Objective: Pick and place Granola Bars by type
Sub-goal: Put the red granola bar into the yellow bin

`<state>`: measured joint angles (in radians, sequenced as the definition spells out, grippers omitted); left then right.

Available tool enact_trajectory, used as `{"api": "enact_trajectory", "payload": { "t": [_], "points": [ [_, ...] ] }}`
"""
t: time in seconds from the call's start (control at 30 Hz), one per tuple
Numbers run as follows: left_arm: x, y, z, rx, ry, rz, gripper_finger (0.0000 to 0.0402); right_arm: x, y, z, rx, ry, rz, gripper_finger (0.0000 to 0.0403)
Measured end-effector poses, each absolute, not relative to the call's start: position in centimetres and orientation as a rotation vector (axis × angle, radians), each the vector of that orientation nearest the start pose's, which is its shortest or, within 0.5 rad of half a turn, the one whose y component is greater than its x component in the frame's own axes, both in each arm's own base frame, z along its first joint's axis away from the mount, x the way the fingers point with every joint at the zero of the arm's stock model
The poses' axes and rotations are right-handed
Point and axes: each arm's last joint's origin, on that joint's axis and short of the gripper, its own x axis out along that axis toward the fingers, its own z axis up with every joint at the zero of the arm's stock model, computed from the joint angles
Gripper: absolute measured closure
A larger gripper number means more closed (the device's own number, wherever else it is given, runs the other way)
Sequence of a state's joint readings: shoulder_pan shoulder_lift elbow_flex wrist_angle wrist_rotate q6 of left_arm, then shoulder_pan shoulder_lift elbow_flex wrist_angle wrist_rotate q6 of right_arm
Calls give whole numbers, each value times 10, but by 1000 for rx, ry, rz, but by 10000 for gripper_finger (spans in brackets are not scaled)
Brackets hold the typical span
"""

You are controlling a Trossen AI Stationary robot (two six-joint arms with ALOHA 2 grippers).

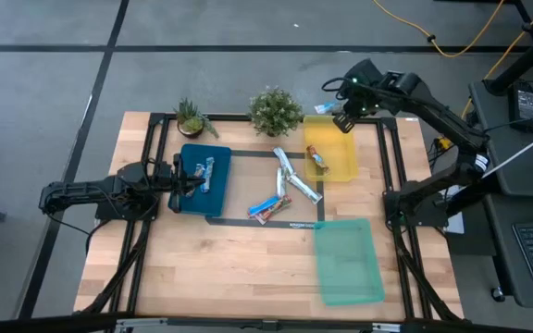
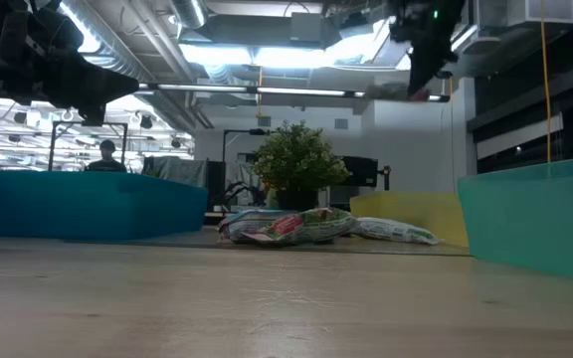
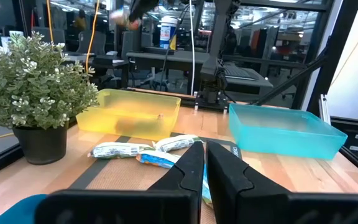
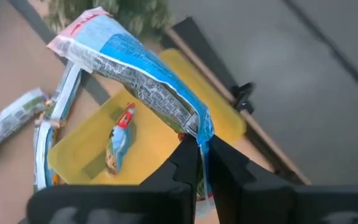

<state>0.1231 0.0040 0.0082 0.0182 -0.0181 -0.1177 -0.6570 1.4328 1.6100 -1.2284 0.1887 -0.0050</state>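
Placing step: slim blue-and-white foil granola bar (image 4: 138, 78) pinched by one end in my right tool (image 4: 199, 163), fingers closed on it, hanging above the flat yellow plastic tray (image 1: 339, 163) at the surface's far right. Next: lower, release beside the bar already inside. Left tool (image 3: 205, 177), fingers together, empty, over the blue tray (image 1: 213, 190) left.
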Motion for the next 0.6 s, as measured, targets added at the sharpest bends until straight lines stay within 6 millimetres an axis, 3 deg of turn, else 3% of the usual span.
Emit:
{"api": "enact_trajectory", "payload": {
  "t": [0.4, 0.6],
  "points": [
    [97, 13, 168, -116, -30, 140, 393, 203, -183, 281, 354, 1148, -653, 374],
    [97, 13, 168, -116, -30, 140, 389, 195, -179, 252, 408, 1209, -618, 368]
  ]
}}
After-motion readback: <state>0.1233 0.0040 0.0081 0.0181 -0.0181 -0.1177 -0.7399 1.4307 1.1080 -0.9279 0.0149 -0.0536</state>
